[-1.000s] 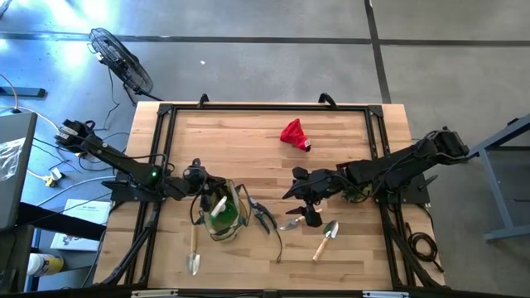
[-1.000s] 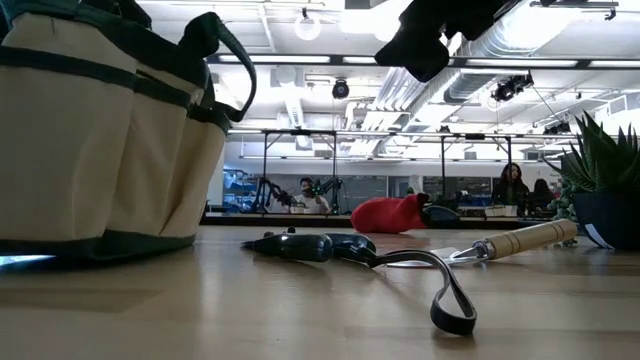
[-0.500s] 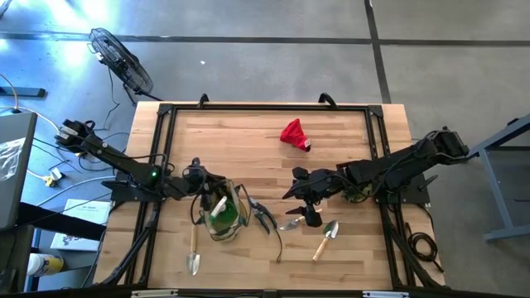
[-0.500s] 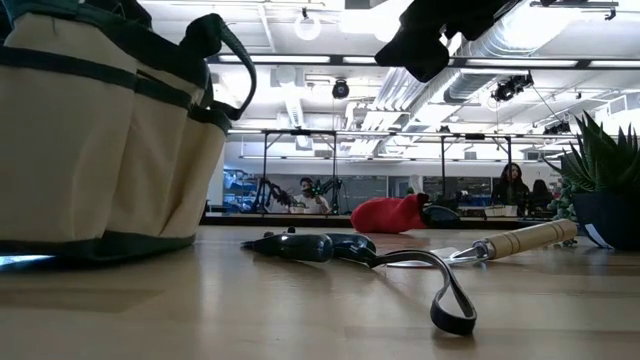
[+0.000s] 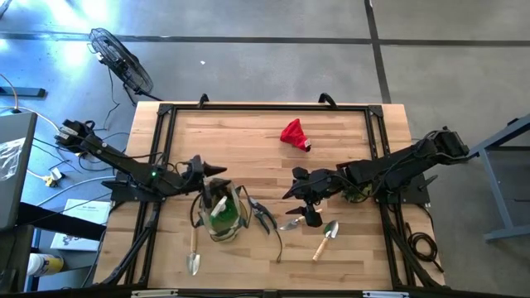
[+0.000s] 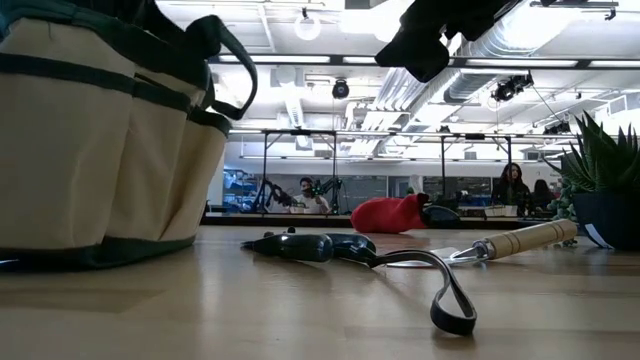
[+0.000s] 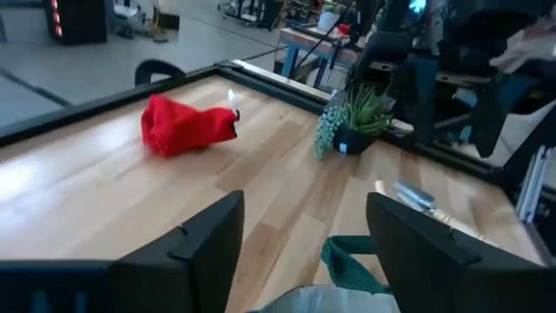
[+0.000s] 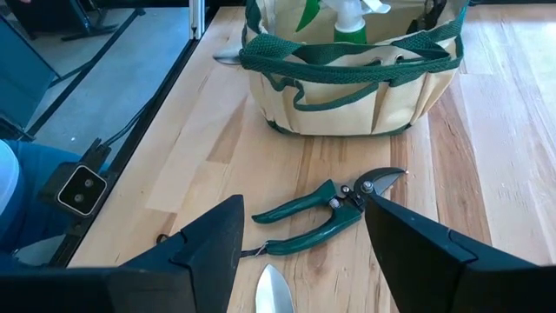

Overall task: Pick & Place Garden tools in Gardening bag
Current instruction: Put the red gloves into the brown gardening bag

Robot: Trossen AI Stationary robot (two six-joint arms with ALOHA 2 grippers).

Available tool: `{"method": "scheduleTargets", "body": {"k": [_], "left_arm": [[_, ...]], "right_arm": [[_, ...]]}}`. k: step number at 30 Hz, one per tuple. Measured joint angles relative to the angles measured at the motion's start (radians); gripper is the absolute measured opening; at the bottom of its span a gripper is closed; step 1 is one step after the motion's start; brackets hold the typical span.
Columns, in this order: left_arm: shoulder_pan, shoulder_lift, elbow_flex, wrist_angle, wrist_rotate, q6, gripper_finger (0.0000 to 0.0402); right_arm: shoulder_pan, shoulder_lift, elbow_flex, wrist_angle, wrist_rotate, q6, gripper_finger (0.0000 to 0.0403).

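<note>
The tan gardening bag point(image 5: 222, 212) with green trim stands left of the table's middle, and a bright green spray bottle point(image 8: 346, 12) stands upright inside it. My left gripper point(image 5: 207, 168) is open above the bag's far-left rim, with a green handle point(image 7: 347, 265) below its fingers. Dark-handled pruners point(image 8: 326, 213) lie flat to the right of the bag. My right gripper point(image 5: 296, 199) hovers open over them and over a small metal trowel blade point(image 8: 273, 292). One wooden-handled trowel point(image 5: 325, 240) lies near the front, another point(image 5: 193, 251) lies left of the bag, and a red cloth point(image 5: 294, 134) lies at the far middle.
A small potted plant point(image 7: 352, 122) stands on the table under my right arm. A black frame point(image 5: 166, 112) runs round the tabletop. The pruners' strap loop point(image 6: 450, 300) curls toward the near edge. Bare wood lies between the red cloth and the bag.
My left gripper has opened above the bag's far-left rim and has risen a little. In the low view the bag's wall has sunk a little.
</note>
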Motion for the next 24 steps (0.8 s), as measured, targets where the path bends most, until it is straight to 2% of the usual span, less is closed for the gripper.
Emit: {"method": "scheduleTargets", "body": {"k": [4, 7, 11, 14, 16, 18, 24], "left_arm": [[0.0, 0.0, 0.04, -0.01, -0.041, 0.032, 0.0244], [0.0, 0.0, 0.077, -0.01, -0.094, 0.064, 0.0244], [0.0, 0.0, 0.148, -0.01, -0.109, 0.139, 0.0245], [0.0, 0.0, 0.203, -0.009, -0.098, 0.164, 0.0245], [0.0, 0.0, 0.234, -0.01, -0.068, 0.164, 0.0245], [0.0, 0.0, 0.26, -0.017, -0.026, 0.164, 0.0245], [0.0, 0.0, 0.284, -0.029, 0.039, 0.162, 0.0245]], "right_arm": [[0.002, 0.0, 0.0, 0.0, 0.011, 0.0, 0.0231], [0.002, -0.001, 0.0, -0.001, 0.089, 0.002, 0.0231], [-0.011, -0.006, 0.0, -0.017, 0.349, 0.011, 0.0231], [-0.046, -0.005, 0.0, -0.096, 0.571, -0.007, 0.0231], [-0.092, -0.005, 0.0, -0.166, 0.656, 0.023, 0.0231], [-0.158, -0.005, 0.0, -0.233, 0.655, 0.089, 0.0231], [-0.368, -0.005, 0.0, -0.333, 0.505, 0.217, 0.0231]]}}
